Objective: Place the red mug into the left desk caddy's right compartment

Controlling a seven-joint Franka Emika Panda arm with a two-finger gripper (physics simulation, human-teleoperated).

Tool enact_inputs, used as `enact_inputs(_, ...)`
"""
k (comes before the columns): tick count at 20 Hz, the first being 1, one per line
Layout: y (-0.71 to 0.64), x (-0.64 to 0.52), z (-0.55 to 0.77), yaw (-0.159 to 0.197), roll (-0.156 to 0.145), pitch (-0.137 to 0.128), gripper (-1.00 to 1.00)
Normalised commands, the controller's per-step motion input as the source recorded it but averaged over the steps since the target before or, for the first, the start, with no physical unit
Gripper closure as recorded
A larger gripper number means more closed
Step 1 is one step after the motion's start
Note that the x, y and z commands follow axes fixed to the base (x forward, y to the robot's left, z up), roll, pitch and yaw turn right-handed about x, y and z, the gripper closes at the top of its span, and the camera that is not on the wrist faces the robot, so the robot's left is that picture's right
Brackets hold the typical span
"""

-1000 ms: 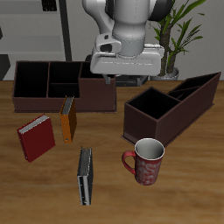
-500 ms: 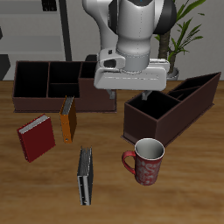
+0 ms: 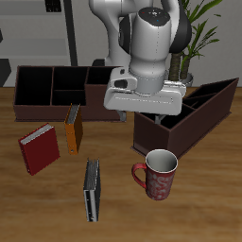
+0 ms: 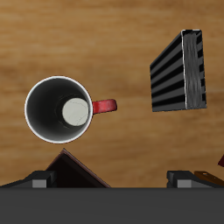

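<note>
Looking down the table, we find the red ceramic mug with a white pattern (image 3: 158, 174) standing upright near the front edge, its loop handle turned toward a grey, black-striped book (image 3: 92, 190) standing on edge nearby. Just behind the mug sits the long dark-brown wooden caddy with sloping walls (image 3: 185, 117); its wide squarish compartment at the low end (image 3: 163, 114) holds nothing we can see. The two-finger gripper (image 3: 144, 112) hangs above that low end, apart from the mug. From the wrist, the mug (image 4: 59, 108) shows its pale inside, and the fingers (image 4: 39, 178) seem spread wide with nothing between them, though only their tips show.
</note>
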Motion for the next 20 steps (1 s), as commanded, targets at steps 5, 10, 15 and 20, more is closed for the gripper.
enact_inputs(5,0.03,0.13,-0.27,-0.025,-0.006,-0.001,-1.0)
enact_inputs(10,0.05,0.1,-0.22,-0.025,-0.001,0.008,-1.0)
enact_inputs(15,0.02,0.16,-0.26,-0.076,-0.007,-0.005,-1.0)
enact_inputs(20,0.09,0.11,-0.25,-0.037,0.017,0.034,-1.0)
